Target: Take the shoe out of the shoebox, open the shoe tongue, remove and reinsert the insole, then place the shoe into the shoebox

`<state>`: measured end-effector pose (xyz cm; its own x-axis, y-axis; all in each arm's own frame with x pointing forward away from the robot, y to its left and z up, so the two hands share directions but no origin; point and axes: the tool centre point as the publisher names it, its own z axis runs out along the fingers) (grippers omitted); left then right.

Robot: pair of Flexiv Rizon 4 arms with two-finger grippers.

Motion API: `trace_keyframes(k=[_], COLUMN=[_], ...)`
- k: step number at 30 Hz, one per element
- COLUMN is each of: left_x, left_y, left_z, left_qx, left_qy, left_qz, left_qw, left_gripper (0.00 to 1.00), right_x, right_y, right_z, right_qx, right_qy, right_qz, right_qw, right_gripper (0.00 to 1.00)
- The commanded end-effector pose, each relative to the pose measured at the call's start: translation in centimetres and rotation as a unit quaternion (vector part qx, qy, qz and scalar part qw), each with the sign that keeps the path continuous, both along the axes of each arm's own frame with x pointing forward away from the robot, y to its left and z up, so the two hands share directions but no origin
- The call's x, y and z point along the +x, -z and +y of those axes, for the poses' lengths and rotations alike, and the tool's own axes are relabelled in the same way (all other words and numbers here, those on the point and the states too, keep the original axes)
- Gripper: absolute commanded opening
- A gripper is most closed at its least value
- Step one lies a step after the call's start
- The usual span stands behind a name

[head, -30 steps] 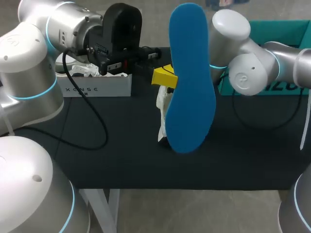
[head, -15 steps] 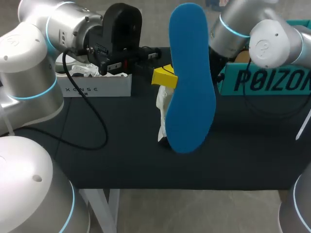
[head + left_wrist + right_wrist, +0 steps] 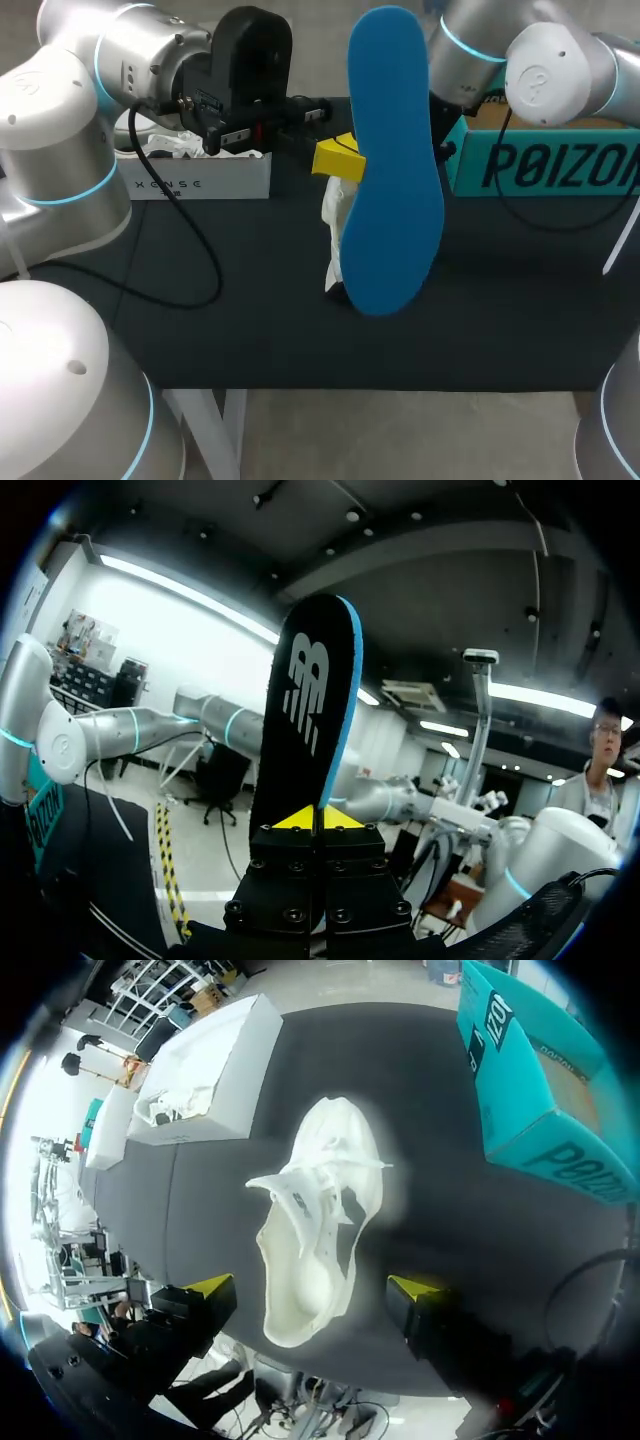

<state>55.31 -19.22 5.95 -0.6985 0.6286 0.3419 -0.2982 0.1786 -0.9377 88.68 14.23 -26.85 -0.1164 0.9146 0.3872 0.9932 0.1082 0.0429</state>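
**Lighting across the three views.** Head view: even, diffuse light falls from above. The black table (image 3: pixel 250 330) reads uniformly dark and matte, the blue insole (image 3: pixel 390 170) is evenly lit, and the pale shells of the left arm (image 3: pixel 60 130) carry broad, soft highlights. Left wrist view: ceiling strip lights (image 3: pixel 190 595) shine toward the camera, leaving the insole's dark face backlit and shaded. Right wrist view: the white shoe (image 3: pixel 315 1230) is overexposed, its detail washed out, and a pale glow spills onto the table around it. The white box (image 3: pixel 210 1070) is similarly bright.
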Motion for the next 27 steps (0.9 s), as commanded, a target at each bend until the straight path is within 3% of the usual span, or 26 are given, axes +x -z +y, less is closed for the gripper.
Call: trace_keyframes(k=[1,8,19,27], left_x=[0.1,0.1,0.1,0.1], left_y=[0.0,0.0,0.0,0.0], left_z=[-0.1,-0.1,-0.1,-0.1], left_qx=[0.000,0.000,0.000,0.000], left_qy=[0.001,0.001,0.001,0.001], left_qz=[0.000,0.000,0.000,0.000], left_qw=[1.000,1.000,1.000,1.000], left_gripper=[0.00,0.00,0.00,0.00], right_x=[0.5,0.7,1.8,3.0], right_y=[-2.9,-8.1,-15.1,-17.2], right_z=[-2.1,-4.0,-6.5,-6.9], right_qx=[0.112,0.246,0.351,0.391], right_qy=[0.038,0.075,0.031,0.020], right_qz=[0.043,0.084,0.025,0.021], right_qw=[0.992,0.963,0.935,0.920], right_gripper=[1.00,1.00,1.00,1.00])
